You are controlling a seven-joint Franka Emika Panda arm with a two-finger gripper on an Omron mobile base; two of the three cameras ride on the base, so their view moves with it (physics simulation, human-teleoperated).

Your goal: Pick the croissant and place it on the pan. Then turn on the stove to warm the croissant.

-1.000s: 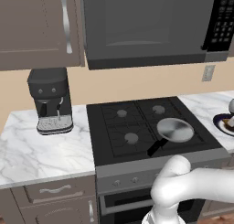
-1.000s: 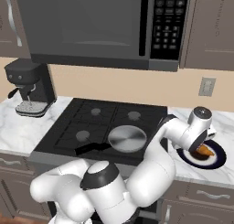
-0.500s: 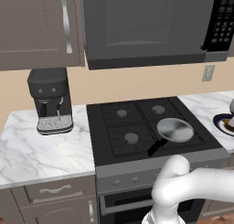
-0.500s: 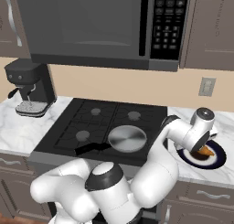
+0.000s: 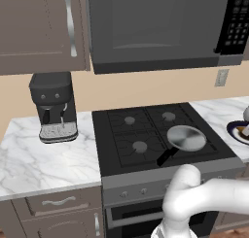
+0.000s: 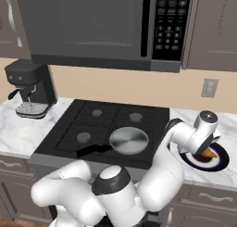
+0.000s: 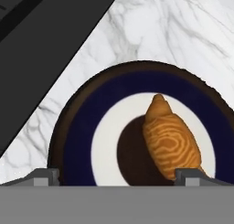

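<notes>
Croissant [image 7: 170, 138] lies on a dark plate [image 7: 77, 127] with a pale centre, the plate sitting on the marble counter [image 7: 183, 31] just right of the stove [image 5: 160, 135]. In the right base view the croissant [image 6: 207, 153] shows as an orange wedge on the plate [image 6: 221, 162], partly hidden by the hand. Gripper [image 7: 117, 175] hangs directly above the plate, camera pointing straight down, and the pastry sits ahead of and partly under the right fingertip at the bottom edge; this reads as lining up for a top-down grasp. Fingers are spread wide, one tip at each side of the view, and nothing is between them yet; the croissant lies closer to one tip than the other, so the hand may want a small sideways shift before closing. Whether the tips are already low enough to touch the plate cannot be told. Pan [image 5: 186, 138] rests on the stove's front right burner, handle pointing toward the front panel, bowl bare and waiting. In the right base view the pan [image 6: 128, 140] is near the plate, across the counter edge, which keeps the carry short. Knobs along the grey front panel [image 5: 146, 189] look untouched, no flame seen. Judgement: the first step is in hand, grasp not yet made. Soft pastry, likely to crush if squeezed hard.
</notes>
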